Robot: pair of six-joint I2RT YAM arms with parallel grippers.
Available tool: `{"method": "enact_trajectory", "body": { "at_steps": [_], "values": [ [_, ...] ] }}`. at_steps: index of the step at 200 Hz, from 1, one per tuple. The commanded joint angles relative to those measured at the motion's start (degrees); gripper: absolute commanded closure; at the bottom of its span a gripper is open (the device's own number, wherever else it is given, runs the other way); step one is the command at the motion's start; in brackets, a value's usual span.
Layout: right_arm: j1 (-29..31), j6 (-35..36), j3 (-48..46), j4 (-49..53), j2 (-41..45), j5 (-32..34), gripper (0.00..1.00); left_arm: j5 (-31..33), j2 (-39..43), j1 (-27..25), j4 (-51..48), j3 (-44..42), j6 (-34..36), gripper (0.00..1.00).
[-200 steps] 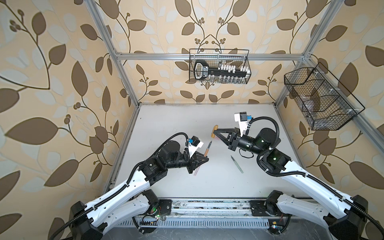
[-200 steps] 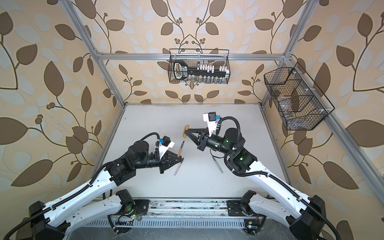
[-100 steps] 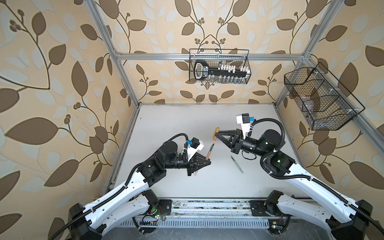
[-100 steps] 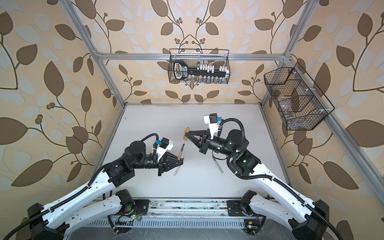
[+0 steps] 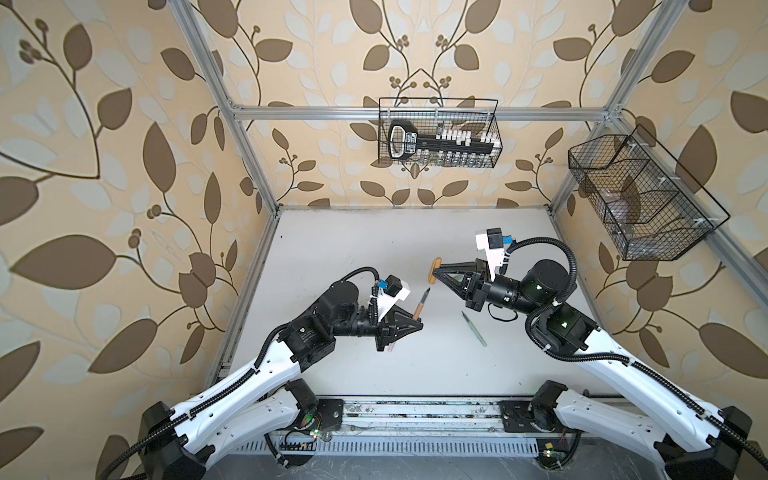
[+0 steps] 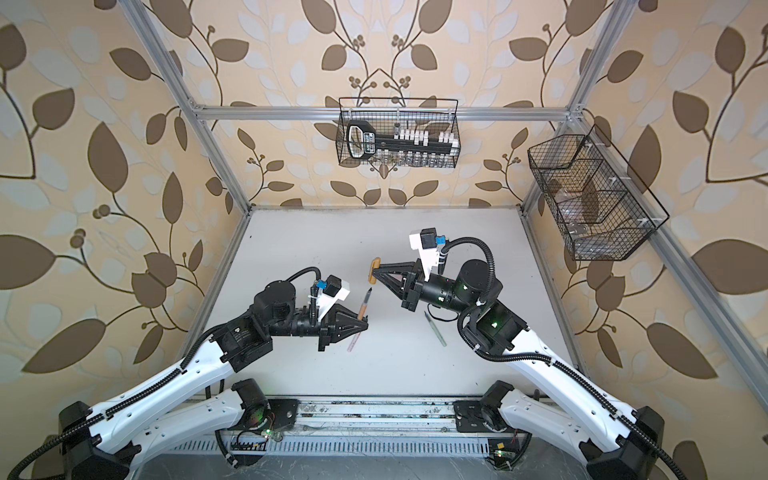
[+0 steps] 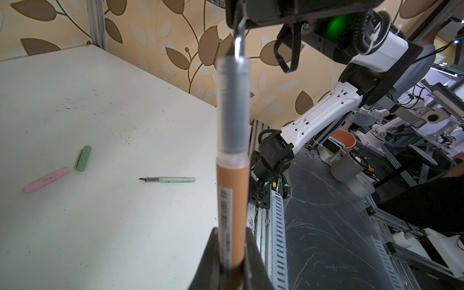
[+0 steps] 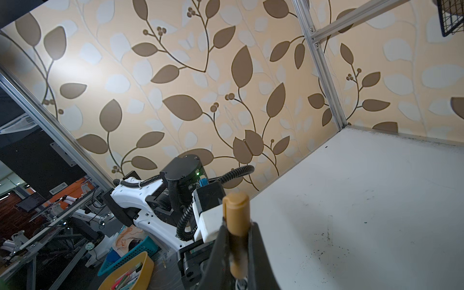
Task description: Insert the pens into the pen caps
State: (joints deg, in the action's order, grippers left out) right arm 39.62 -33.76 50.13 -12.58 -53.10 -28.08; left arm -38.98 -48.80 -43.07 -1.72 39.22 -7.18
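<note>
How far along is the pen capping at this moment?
Done: nothing; no pen is capped. In hand: left gripper holds the brown pen, right gripper holds the brown cap, apart, not joined. Remaining: green pen, green cap, pink cap and pink pen all lie loose on the table.

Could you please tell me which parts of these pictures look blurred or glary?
Left wrist view: the brown pen is blurred near the lens, while the green pen is sharp. Right wrist view: brown cap slightly soft, bright glare on the wallpaper. Both top views: sharp, evenly lit.
</note>
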Motion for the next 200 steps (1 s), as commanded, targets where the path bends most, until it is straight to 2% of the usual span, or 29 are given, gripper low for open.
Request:
{"method": "enact_trajectory", "body": {
  "at_steps": [1, 104, 200],
  "values": [
    [0.11, 1.67, 0.7, 1.21, 0.77, 0.3, 1.0, -0.23, 1.14, 0.35, 1.67, 0.51, 0.94, 1.0],
    [0.24, -2.21, -4.33, -10.81, -0.78, -1.46, 1.0, 0.35, 0.36, 0.35, 1.36, 1.38, 1.36, 1.0],
    [0.8, -2.01, -6.61, -10.91, -0.48, -0.82, 1.0, 1.14, -0.19, 0.31, 1.98, 1.58, 1.38, 1.0]
  ]
}}
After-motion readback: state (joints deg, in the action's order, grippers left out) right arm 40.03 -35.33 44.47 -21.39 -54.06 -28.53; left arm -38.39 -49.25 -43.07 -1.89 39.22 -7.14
